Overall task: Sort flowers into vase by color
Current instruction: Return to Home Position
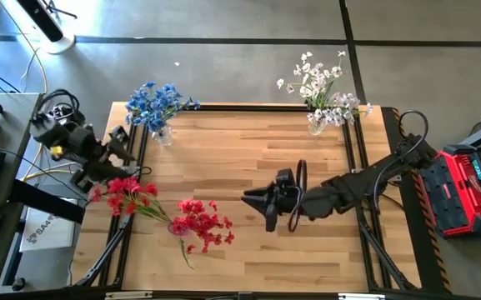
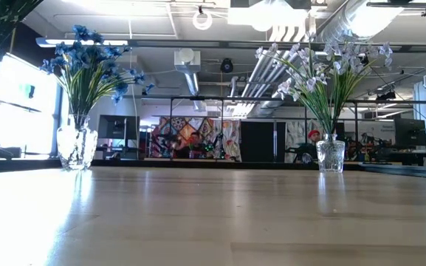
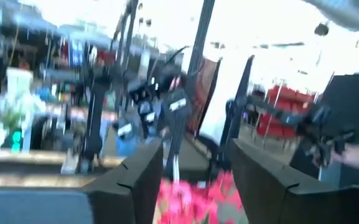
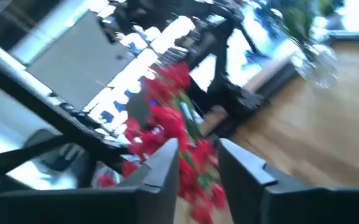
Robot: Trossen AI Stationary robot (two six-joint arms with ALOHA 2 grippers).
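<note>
Wooden table (image 1: 248, 158) is shown from above. Red flowers (image 1: 200, 221) are gathered near left, blue flowers (image 1: 155, 100) far left and white flowers (image 1: 323, 83) far right, so colours are kept apart. The left gripper (image 3: 193, 160) and right gripper (image 4: 198, 147) are closing and empty, since seemingly nothing is left to be carried.

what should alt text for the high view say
Seen from above, a wooden table holds blue flowers at its top left corner, white flowers at top right, and red flowers fanned out at lower left. The left gripper is closing by the left edge, the right gripper closing over mid-table.
</note>
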